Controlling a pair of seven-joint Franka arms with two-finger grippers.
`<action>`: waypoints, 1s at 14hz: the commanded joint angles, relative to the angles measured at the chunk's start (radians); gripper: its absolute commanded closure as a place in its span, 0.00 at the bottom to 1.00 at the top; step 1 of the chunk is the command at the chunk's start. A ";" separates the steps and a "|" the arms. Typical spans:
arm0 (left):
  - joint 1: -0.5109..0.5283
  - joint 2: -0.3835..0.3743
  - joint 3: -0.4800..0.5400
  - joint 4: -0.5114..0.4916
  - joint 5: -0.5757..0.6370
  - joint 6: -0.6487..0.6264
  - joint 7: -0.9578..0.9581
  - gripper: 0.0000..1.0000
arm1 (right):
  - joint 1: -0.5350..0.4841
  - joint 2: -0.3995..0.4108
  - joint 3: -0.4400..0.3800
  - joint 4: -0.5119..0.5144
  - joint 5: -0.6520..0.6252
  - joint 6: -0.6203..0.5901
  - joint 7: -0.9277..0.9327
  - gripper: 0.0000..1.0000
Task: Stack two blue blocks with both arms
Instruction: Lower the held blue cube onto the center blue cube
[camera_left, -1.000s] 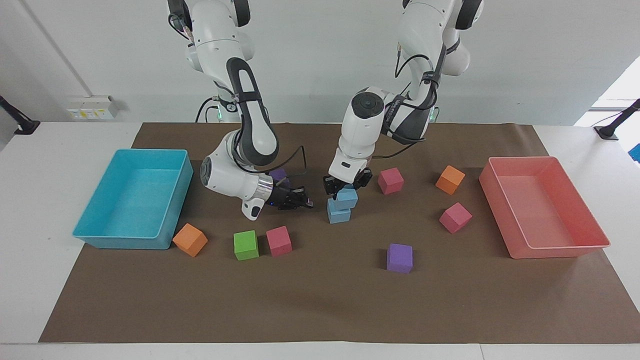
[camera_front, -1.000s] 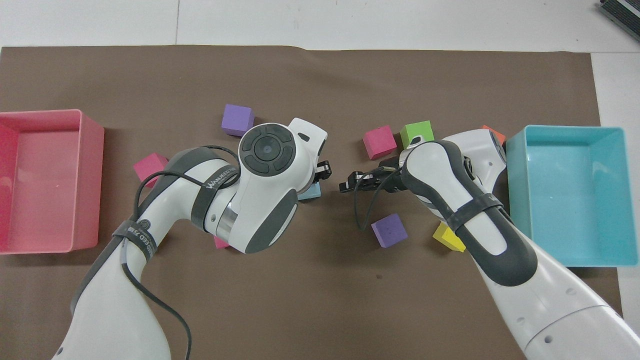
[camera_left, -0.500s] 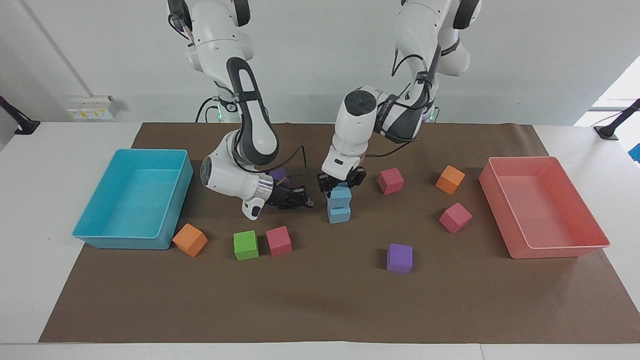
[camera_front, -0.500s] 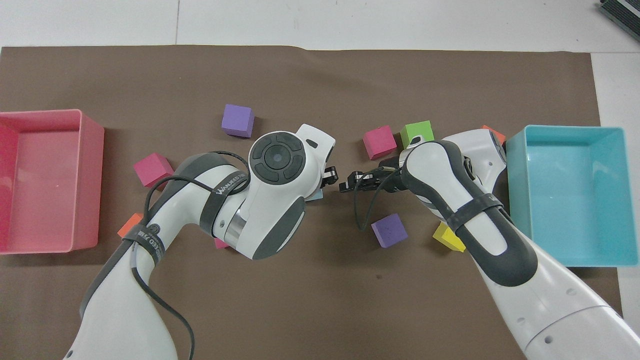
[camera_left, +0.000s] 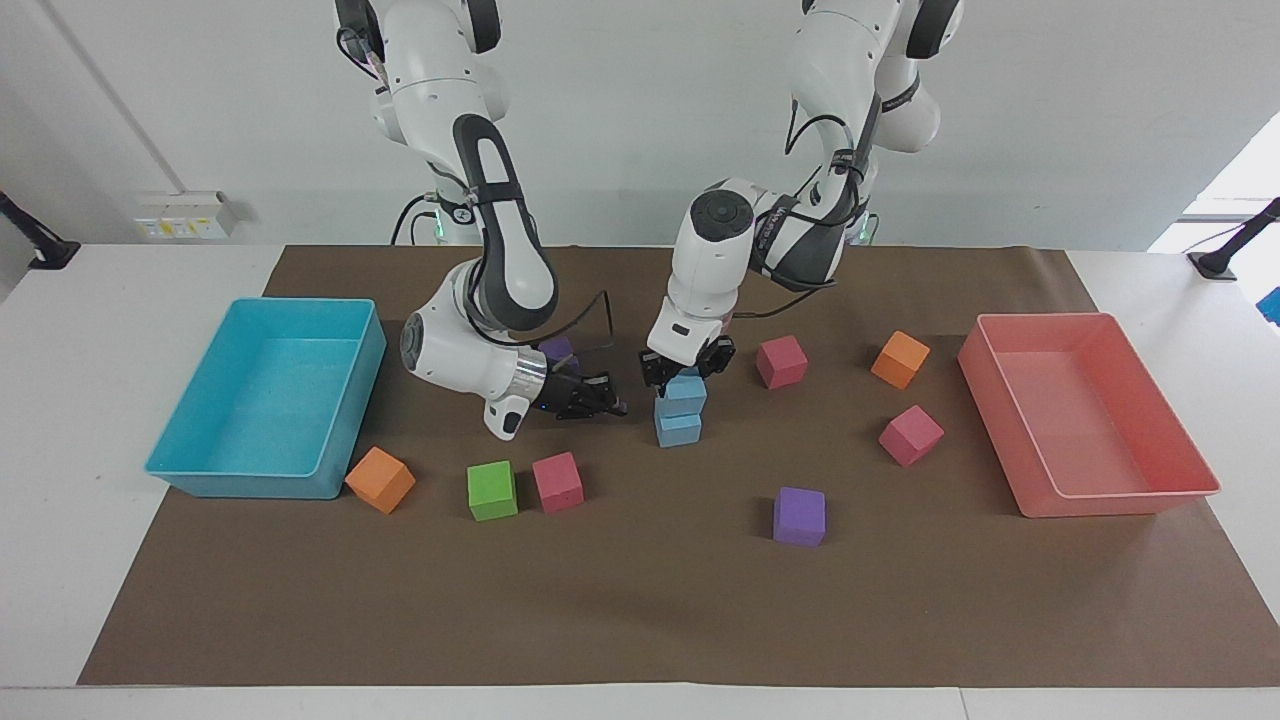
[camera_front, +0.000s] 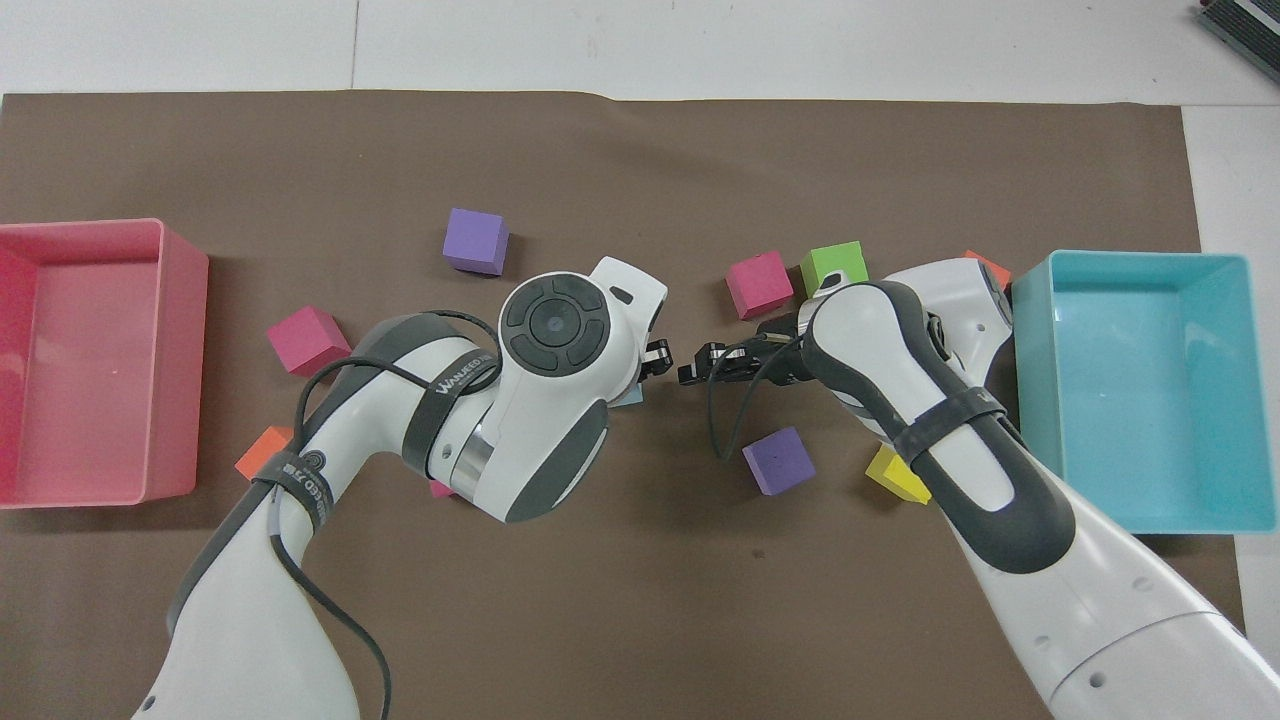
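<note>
The worktop (camera_left: 150, 620) is carrying a brown mat (camera_left: 640, 610) with two trays on it: a turquoise tray (camera_left: 262, 400) at the right arm's end and a pink tray (camera_left: 1085, 415) at the left arm's end. Eleven cubes are showing besides: two blue blocks (camera_left: 681, 412) stacked mid-mat, three pink, two orange, two purple, one green, one yellow. The left hand (camera_left: 685, 372) is gripping the upper blue block (camera_left: 685, 393). The right hand (camera_left: 598, 402) is hovering shut and empty beside the stack.

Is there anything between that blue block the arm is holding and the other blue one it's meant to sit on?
Nothing visible. The left gripper has the upper blue block resting directly on the lower blue block. The right gripper waits beside the stack, apart from it.
</note>
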 joint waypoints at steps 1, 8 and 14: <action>-0.020 -0.012 0.019 -0.024 0.003 0.028 -0.011 0.85 | -0.015 -0.022 0.009 -0.023 0.039 -0.015 -0.036 1.00; -0.015 -0.007 0.018 -0.024 0.031 0.067 -0.006 0.84 | -0.012 -0.022 0.008 -0.023 0.039 -0.007 -0.033 1.00; -0.012 -0.007 0.018 -0.025 0.031 0.067 -0.006 0.75 | -0.014 -0.022 0.009 -0.023 0.039 -0.008 -0.032 1.00</action>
